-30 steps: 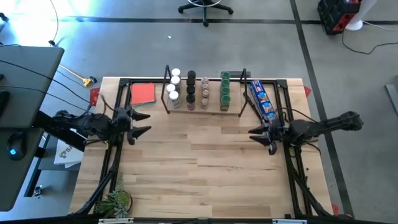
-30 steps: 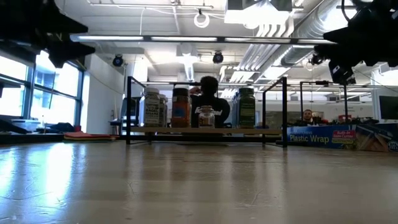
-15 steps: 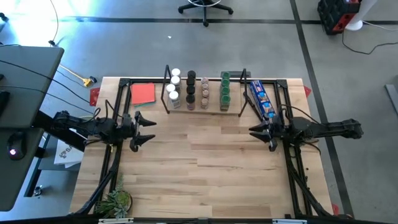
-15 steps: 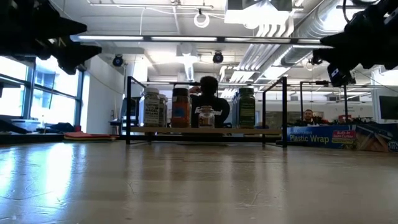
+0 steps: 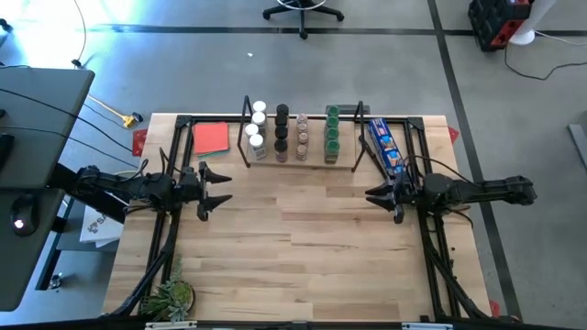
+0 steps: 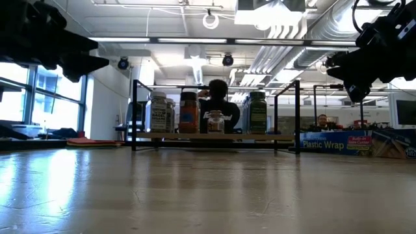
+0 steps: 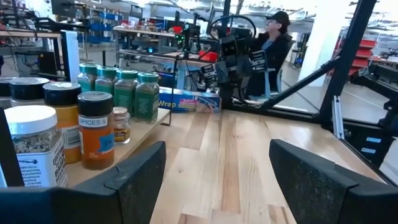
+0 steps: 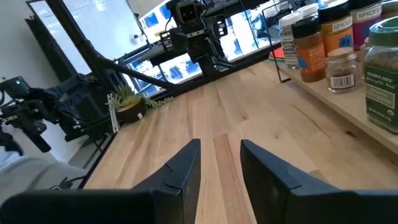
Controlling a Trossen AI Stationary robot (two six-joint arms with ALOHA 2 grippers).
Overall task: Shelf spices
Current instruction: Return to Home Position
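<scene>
Two claws hover empty above the worktop. The left claw has its fingers wide apart, near the left edge. The right claw has its fingers narrowly apart, near the right edge. Farther back, the spices stand in rows on the shelf, with a blue package beside its right end.

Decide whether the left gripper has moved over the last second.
Yes. In the high view the left gripper has drifted slightly away from the red card, toward the middle of the table.
</scene>
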